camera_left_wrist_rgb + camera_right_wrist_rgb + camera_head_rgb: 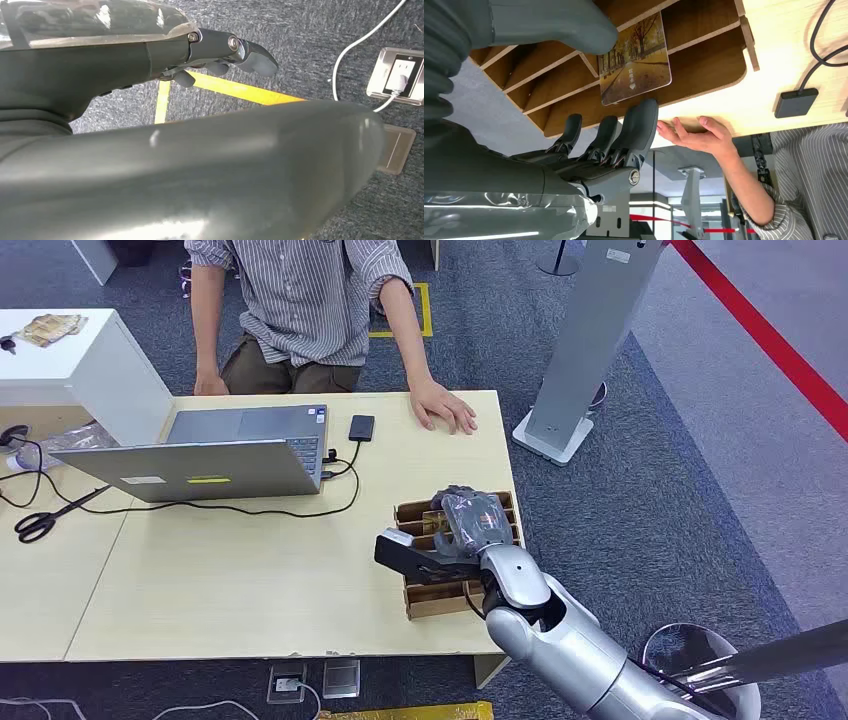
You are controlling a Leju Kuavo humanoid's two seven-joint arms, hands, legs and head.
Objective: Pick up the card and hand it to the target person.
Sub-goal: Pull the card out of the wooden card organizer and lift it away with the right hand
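A card (636,60) printed with an autumn tree avenue stands in the wooden slotted rack (440,600) at the table's front right corner. My right hand (470,525) hangs over the rack with its fingers curled down. In the right wrist view the hand (609,145) brackets the card: the thumb (574,25) lies at one edge and the fingertips (644,112) sit just short of the opposite edge. The target person (300,300) in a striped shirt sits across the table, one hand (445,407) flat on it. My left hand (220,50) hangs over the carpet, holding nothing.
An open laptop (210,455) with its cable, a small black device (361,427) and scissors (45,520) lie on the table's left and middle. A white post (590,340) stands on the floor to the right. The person's hand (696,135) rests just beyond the rack (704,75).
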